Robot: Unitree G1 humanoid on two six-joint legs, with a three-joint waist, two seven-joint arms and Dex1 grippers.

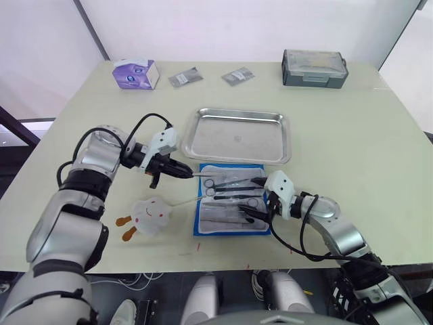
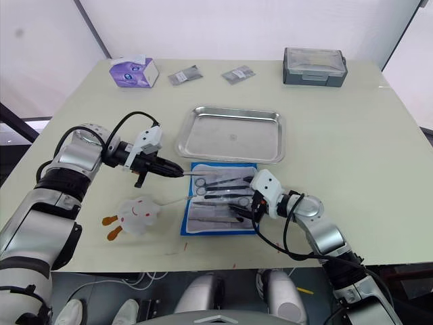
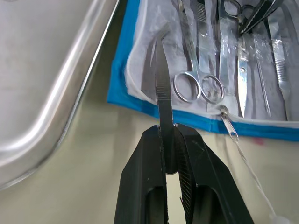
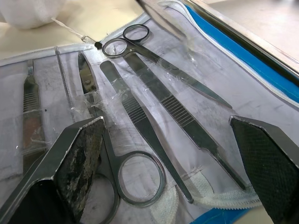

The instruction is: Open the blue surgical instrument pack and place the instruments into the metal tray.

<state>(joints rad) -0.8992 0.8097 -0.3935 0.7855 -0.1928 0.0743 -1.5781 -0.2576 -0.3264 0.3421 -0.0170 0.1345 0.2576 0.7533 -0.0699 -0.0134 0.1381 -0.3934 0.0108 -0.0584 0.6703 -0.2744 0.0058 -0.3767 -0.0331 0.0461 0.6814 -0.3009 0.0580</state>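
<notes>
The blue surgical instrument pack [image 1: 230, 200] lies unzipped and spread flat near the table's front edge, just in front of the metal tray [image 1: 237, 135], whose bottom is bare. Several silver instruments [image 4: 154, 98], scissors and forceps among them, rest under clear pockets. My left gripper [image 1: 188, 173] hovers at the pack's left edge, shut on slim tweezers [image 3: 161, 93] that point toward the pack. My right gripper [image 1: 258, 198] is open over the pack's right side, its fingers [image 4: 74, 158] straddling scissors and forceps without gripping any.
A white plush toy [image 1: 152, 215] lies left of the pack, tied by a string to the zipper pull [image 3: 227, 122]. At the table's back stand a purple-white tissue box [image 1: 136, 73], two small grey packets [image 1: 185, 77] and a grey lidded box [image 1: 314, 68].
</notes>
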